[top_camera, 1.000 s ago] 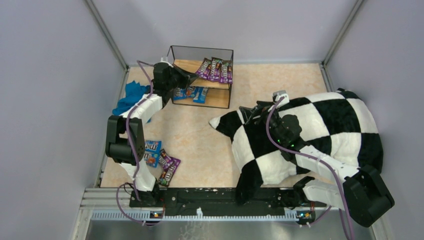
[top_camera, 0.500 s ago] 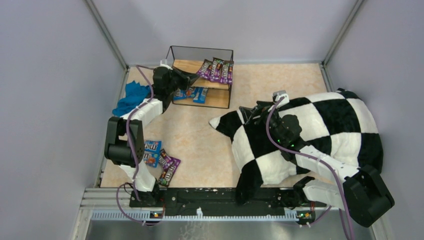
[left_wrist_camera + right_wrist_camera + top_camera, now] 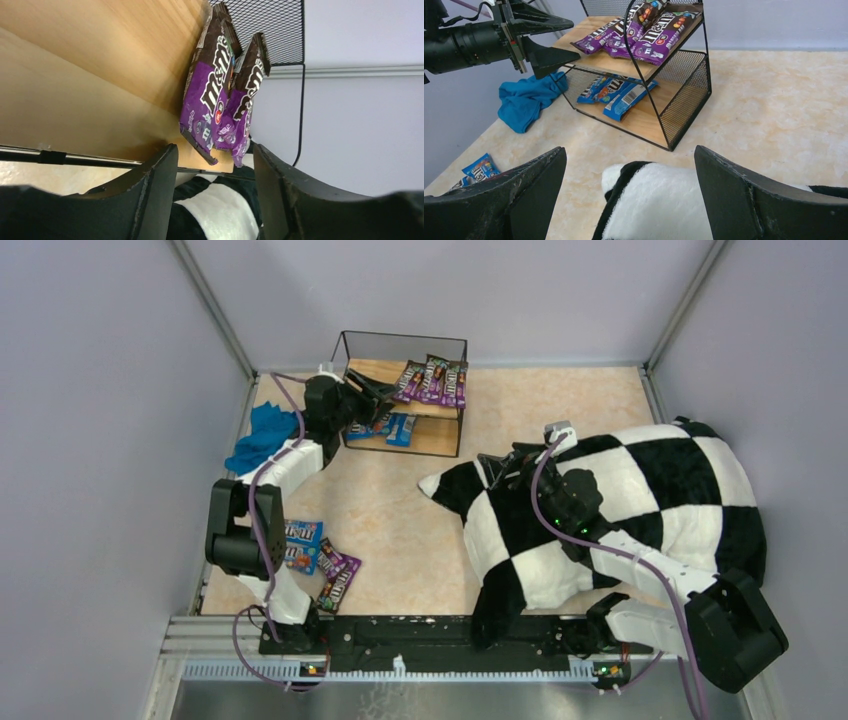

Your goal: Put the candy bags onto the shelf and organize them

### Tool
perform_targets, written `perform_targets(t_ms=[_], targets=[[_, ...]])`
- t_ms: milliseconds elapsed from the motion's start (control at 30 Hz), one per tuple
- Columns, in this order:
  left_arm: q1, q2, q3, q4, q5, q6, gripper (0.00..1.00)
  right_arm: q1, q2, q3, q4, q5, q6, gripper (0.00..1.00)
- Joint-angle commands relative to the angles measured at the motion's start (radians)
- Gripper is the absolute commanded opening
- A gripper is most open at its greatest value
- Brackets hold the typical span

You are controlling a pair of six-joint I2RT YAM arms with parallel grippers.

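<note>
Left claw (image 3: pixel 378 395): spread and empty. It sits at the left end of the shelf (image 3: pixel 440 435), level with the upper board (image 3: pixel 372 370), fingers pointing along the tier.
Right claw (image 3: pixel 495 462): spread wide, holding nothing. It rests over the checkered pillow (image 3: pixel 650 490), well apart from every bag.
Shelved stock, upper tier: purple bags (image 3: pixel 432 380) lie side by side at the right end, overlapping, long axes running front to back. In the left wrist view they appear straight ahead, between the fingers but beyond the tips. The left half of the board is bare.
Shelved stock, lower tier: blue bags (image 3: pixel 385 426) lie flat toward the left, just below the left claw.
Remaining stock: loose bags (image 3: pixel 322 558), blue and purple, lie in a cluster on the counter (image 3: pixel 400 510) beside the left arm's base, well apart from the shelf.
Governing relation: the loose bags lie behind the left claw, toward the near edge. The loose purple ones run diagonally, near-left to far-right.
Nearer arm: left, by a wide margin, as I judge it. The pillow lies between the right claw and the cluster.
Next move, my reading: keep the left claw at the shelf and reach into it with the fingers open.
Clutter: teal cloth (image 3: pixel 262 435) left of the shelf, not stock.
</note>
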Motion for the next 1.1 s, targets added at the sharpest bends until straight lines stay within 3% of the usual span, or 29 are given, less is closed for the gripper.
perform_targets(t_ms=[0, 167, 267, 433, 767, 867, 1067], targets=[[0.010, -0.045, 0.009, -0.069, 0.025, 0.041, 0.66, -0.009, 0.010, 0.022, 0.043, -0.009, 0.000, 0.99], [0.009, -0.085, 0.005, -0.147, 0.050, 0.120, 0.71, -0.009, 0.010, 0.023, 0.042, -0.008, 0.001, 0.99], [0.008, -0.115, 0.012, -0.207, 0.062, 0.211, 0.97, -0.009, 0.011, 0.040, 0.021, -0.005, 0.014, 0.99], [0.008, -0.196, 0.018, -0.316, 0.113, 0.366, 0.99, -0.011, 0.034, 0.100, -0.055, 0.011, 0.044, 0.99], [0.008, -0.495, 0.005, -0.611, 0.229, 0.669, 0.99, -0.041, 0.097, 0.384, -0.514, 0.141, 0.132, 0.99], [0.008, -0.591, -0.070, -0.637, 0.250, 0.699, 0.99, -0.074, 0.179, 0.513, -0.661, 0.139, 0.162, 0.99], [0.008, -0.757, -0.239, -0.610, 0.306, 0.672, 0.99, -0.128, 0.332, 0.683, -0.779, 0.131, 0.192, 0.97]])
